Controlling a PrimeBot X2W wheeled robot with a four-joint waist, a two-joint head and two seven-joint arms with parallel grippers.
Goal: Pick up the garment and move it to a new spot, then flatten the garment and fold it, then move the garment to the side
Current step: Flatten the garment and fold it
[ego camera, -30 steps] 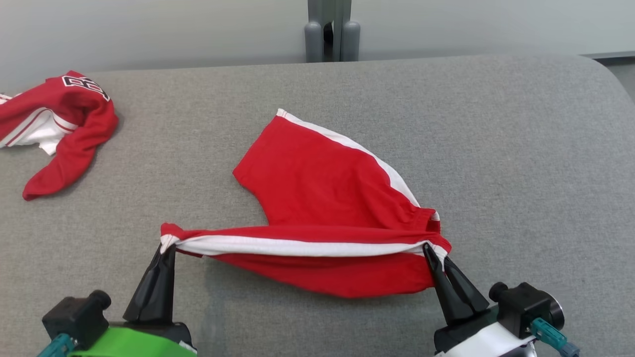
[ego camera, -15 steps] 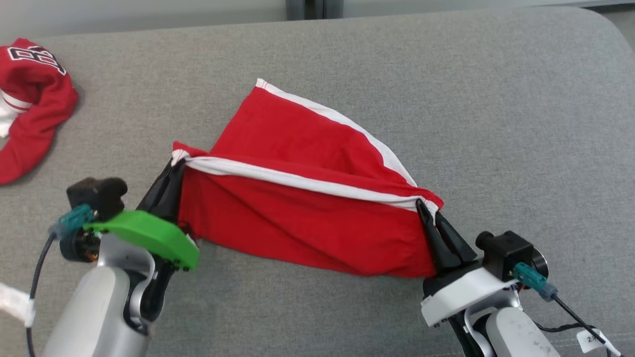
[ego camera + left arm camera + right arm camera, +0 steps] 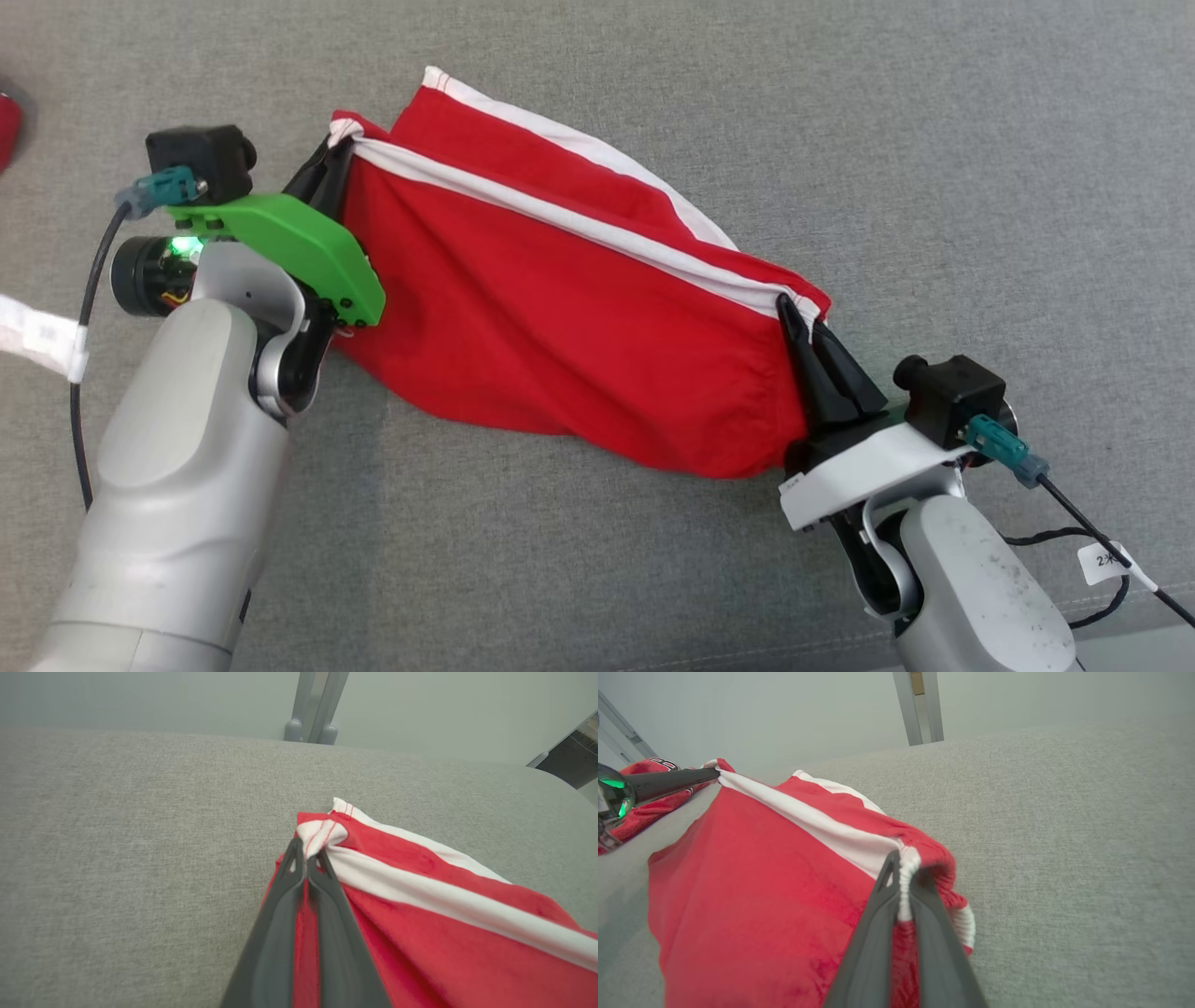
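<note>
The garment (image 3: 560,317), red shorts with white side stripes, is stretched between both grippers over the grey padded table (image 3: 934,140). My left gripper (image 3: 331,159) is shut on its upper left corner, seen close in the left wrist view as a bunched white stripe end (image 3: 322,835) between the fingers (image 3: 289,891). My right gripper (image 3: 798,313) is shut on the white elastic waistband corner (image 3: 906,868) at the right. The lower half of the garment (image 3: 738,896) hangs in folds from the taut white stripe, and the far leg lies on the table.
A second red garment with a black and white number (image 3: 649,788) lies at the far left of the table; its edge (image 3: 7,121) shows in the head view. A grey post (image 3: 310,709) stands behind the table. Cables trail from both wrists.
Both grippers have carried the held edge away from me over the far leg, the left one further. The head camera has tilted down, so the whole scene has shifted.
</note>
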